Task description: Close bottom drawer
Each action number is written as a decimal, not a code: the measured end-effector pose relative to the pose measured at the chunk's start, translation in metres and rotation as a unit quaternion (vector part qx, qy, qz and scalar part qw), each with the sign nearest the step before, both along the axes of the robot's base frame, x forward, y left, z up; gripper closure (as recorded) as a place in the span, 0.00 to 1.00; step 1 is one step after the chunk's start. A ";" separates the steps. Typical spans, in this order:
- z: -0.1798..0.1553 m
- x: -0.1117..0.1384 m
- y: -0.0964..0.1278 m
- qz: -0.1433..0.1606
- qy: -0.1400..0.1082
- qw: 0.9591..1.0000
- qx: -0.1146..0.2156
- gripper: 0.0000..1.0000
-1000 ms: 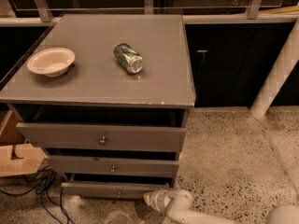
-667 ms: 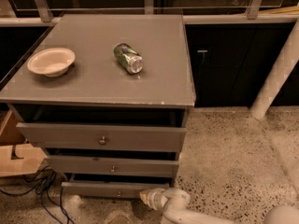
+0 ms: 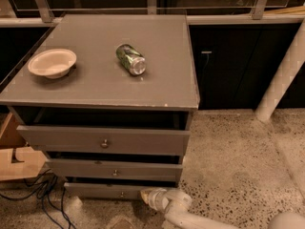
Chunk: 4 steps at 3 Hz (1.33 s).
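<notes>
The bottom drawer (image 3: pixel 95 191) is the lowest of three grey drawers in the cabinet, with a narrow front and a small round knob (image 3: pixel 122 194). It stands slightly pulled out, like the two above it. My gripper (image 3: pixel 146 195) comes in low from the bottom right on a white arm (image 3: pixel 177 208). Its tip is right at the drawer's front, just right of the knob. The tip itself is in view.
On the cabinet top (image 3: pixel 162 80) sit a white bowl (image 3: pixel 52 62) and a green can (image 3: pixel 130 58) on its side. Black cables (image 3: pixel 43 194) and a wooden box (image 3: pixel 14 161) lie at the lower left. A white post (image 3: pixel 281 75) stands at the right on speckled floor.
The arm has slid a little left and toward the cabinet, bringing the gripper up to the bottom drawer's front. The bottom drawer has moved in a little; the other drawers, bowl and can have not moved.
</notes>
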<state>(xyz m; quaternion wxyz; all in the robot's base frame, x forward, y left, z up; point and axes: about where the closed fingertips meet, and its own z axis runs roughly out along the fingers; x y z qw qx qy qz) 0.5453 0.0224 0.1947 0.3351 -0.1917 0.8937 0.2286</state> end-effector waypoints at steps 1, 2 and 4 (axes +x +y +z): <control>0.003 0.001 0.003 0.005 -0.010 1.000 0.004 1.00; 0.003 0.001 0.003 0.005 -0.010 1.000 0.004 1.00; -0.028 -0.030 -0.019 -0.014 0.055 0.998 -0.010 1.00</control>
